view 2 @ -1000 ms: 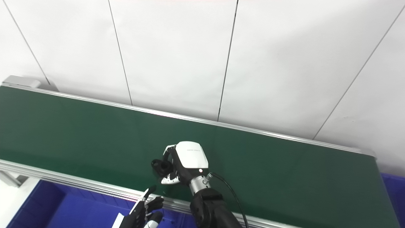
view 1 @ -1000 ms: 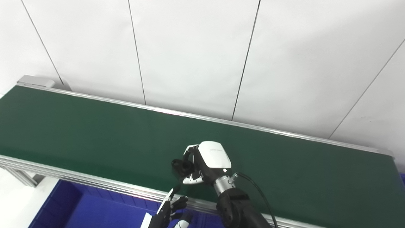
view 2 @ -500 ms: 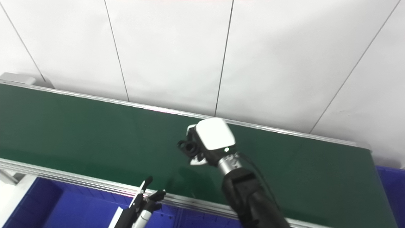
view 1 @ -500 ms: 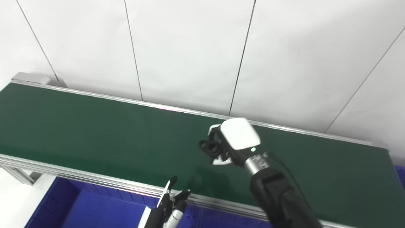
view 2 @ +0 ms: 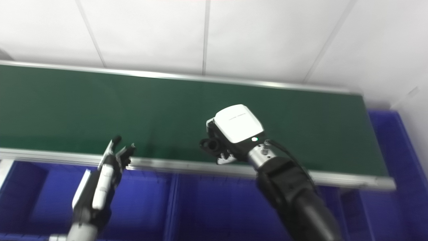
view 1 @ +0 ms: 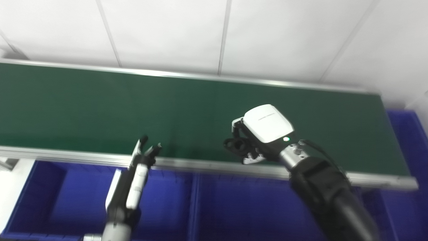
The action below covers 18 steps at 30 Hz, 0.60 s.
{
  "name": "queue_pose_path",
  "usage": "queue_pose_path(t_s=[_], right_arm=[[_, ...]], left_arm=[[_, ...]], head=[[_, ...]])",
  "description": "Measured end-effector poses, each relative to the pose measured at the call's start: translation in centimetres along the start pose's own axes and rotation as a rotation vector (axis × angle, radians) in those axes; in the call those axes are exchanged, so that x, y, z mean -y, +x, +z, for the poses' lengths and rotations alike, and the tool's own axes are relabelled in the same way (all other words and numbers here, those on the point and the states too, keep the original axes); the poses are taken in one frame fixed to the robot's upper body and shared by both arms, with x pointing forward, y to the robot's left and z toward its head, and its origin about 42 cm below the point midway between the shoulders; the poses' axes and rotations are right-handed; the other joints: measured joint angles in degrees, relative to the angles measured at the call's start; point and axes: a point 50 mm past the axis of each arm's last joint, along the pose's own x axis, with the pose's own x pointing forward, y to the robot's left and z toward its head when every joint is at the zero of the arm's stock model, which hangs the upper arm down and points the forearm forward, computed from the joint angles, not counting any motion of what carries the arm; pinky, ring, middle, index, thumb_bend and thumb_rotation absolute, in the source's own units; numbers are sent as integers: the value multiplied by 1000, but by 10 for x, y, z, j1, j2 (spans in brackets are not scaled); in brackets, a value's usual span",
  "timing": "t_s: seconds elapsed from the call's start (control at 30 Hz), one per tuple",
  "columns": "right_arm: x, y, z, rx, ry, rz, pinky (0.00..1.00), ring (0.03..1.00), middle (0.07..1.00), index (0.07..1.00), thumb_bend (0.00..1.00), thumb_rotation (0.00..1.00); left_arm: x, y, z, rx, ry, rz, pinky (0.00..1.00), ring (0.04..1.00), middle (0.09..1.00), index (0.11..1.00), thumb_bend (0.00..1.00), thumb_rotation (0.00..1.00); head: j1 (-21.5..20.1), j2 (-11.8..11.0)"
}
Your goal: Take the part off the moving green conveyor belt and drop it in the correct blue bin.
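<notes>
My right hand (view 1: 259, 135) is shut on a small black ring-shaped part (view 1: 234, 146), which also shows in the right eye view (view 2: 209, 144). It holds the part in the air over the near side of the green conveyor belt (view 1: 100, 103). My left hand (view 1: 132, 180) is open and empty, fingers raised, over the left blue bin (view 1: 60, 197) just below the belt's near rail. Blue bins (view 1: 234, 207) run in a row under the near rail.
The belt's near aluminium rail (view 1: 200, 164) runs across the picture between belt and bins. Another blue bin (view 1: 408, 134) sits past the belt's right end. A white panelled wall (view 1: 214, 30) stands behind the belt.
The camera has tilted down and right, bringing the bins into view. My right hand has carried the part from over the belt's middle toward the near rail. My left hand has risen.
</notes>
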Motion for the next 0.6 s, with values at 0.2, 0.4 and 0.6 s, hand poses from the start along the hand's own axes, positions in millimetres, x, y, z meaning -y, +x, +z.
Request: queue_pose_path(t_s=[0.2, 0.4, 0.6], right_arm=[[-17, -35, 28, 8, 125, 46, 93, 154, 254, 487, 514, 128], [-35, -55, 40, 7, 139, 93, 100, 157, 256, 487, 514, 124], [-74, -69, 55, 26, 152, 149, 72, 128, 207, 486, 518, 123]], left_arm=[[-11, 11, 12, 10, 0, 19, 893, 883, 840, 974, 723, 927], [-15, 13, 13, 1, 17, 16, 871, 878, 829, 978, 735, 924], [-12, 13, 12, -3, 14, 5, 860, 862, 823, 973, 743, 929]], head=[[-21, 17], [-20, 16], [2, 8]])
